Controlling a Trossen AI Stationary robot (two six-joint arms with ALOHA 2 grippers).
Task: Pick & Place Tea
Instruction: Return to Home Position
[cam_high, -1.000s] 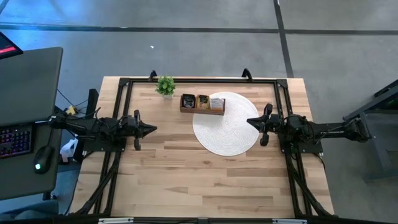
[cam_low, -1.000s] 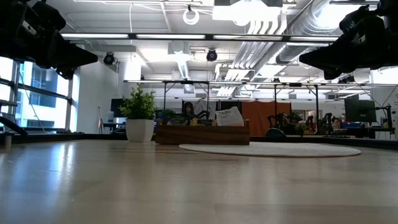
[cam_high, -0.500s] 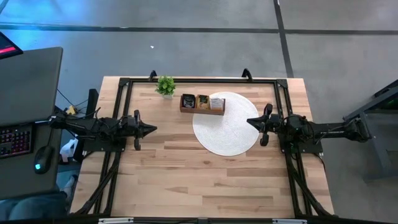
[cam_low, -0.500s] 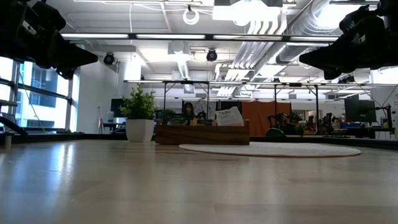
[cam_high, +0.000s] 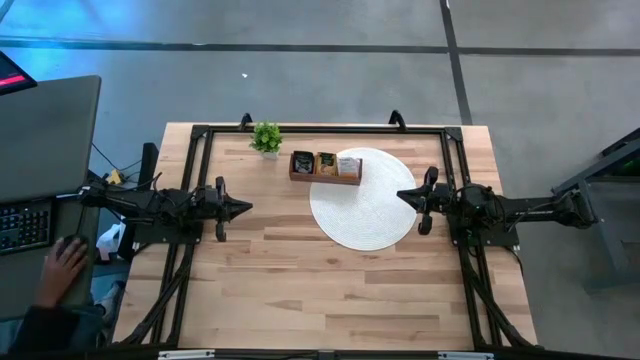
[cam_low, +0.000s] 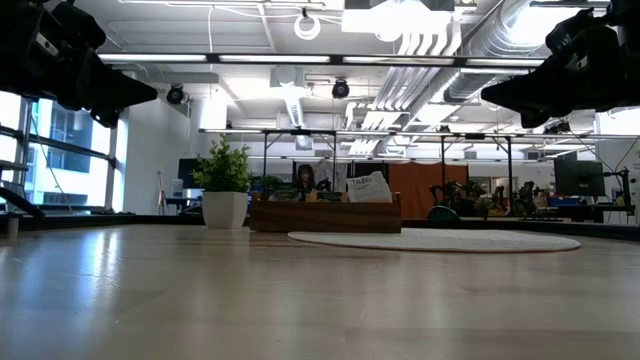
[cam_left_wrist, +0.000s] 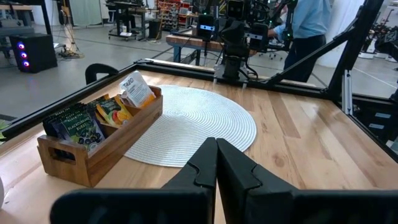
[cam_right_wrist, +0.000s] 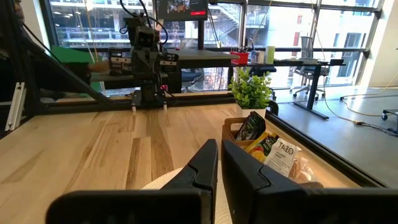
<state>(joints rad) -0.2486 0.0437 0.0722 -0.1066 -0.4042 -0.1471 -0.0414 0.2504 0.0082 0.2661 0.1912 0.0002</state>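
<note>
The tea sachets (cam_high: 325, 162) stand on edge in a long wooden compartment tray (cam_left_wrist: 93, 165) at the far side of the table, dark ones at one end, orange ones in the middle, white ones (cam_right_wrist: 283, 154) at the other. One end of the tray rests on the round white woven mat (cam_high: 362, 198). My left gripper (cam_high: 247, 208) hangs shut over the table's left side, pointing level toward the right. My right gripper (cam_high: 400, 194) hangs shut above the mat's right edge, pointing level toward the left. Both are clear of the table and hold nothing.
A small potted plant (cam_high: 266, 138) stands at the far edge, left of the tray. A black frame (cam_high: 320, 128) borders the tabletop. Bare wood (cam_high: 320, 290) spreads across the table's near half. A person's hand (cam_high: 62, 268) rests on a desk to the left of the table.
Neither arm nor the tea has moved. A person's hand has come into view at the desk left of the table.
</note>
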